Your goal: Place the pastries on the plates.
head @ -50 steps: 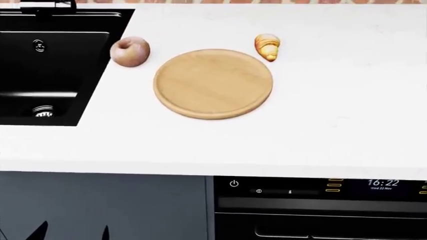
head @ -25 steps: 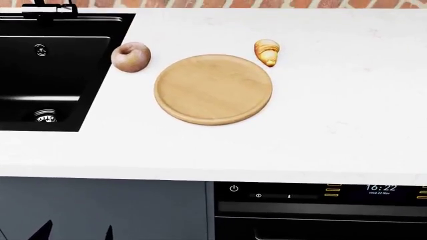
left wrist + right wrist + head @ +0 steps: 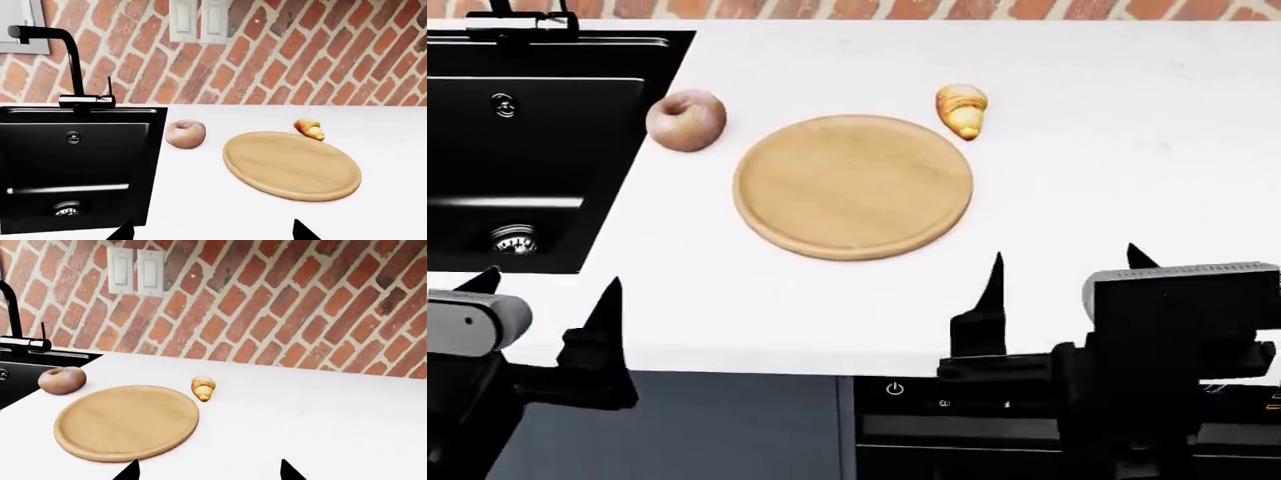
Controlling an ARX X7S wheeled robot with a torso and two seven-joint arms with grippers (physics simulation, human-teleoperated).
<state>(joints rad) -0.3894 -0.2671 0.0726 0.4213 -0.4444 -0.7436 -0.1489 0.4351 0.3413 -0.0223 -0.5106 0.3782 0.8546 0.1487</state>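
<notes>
One golden croissant point(image 3: 961, 109) lies on the white counter just behind the right rim of the tan wood plate point(image 3: 853, 186). It also shows in the left wrist view point(image 3: 309, 128) and right wrist view point(image 3: 203, 388), as does the plate point(image 3: 291, 164) point(image 3: 127, 420). The white plate is out of view. My left gripper point(image 3: 545, 290) is open and empty at the counter's front edge, left. My right gripper point(image 3: 1065, 265) is open and empty at the front edge, right of the plate. Both are well short of the croissant.
A reddish apple point(image 3: 685, 121) sits left of the plate by the black sink point(image 3: 521, 150) with its tap point(image 3: 50, 55). A brick wall point(image 3: 267, 300) with switches backs the counter. An oven panel point(image 3: 897, 390) lies below the front edge.
Both grippers have come into the head view at the counter's front edge. The view has tilted slightly, so counter objects sit a little lower in the frame.
</notes>
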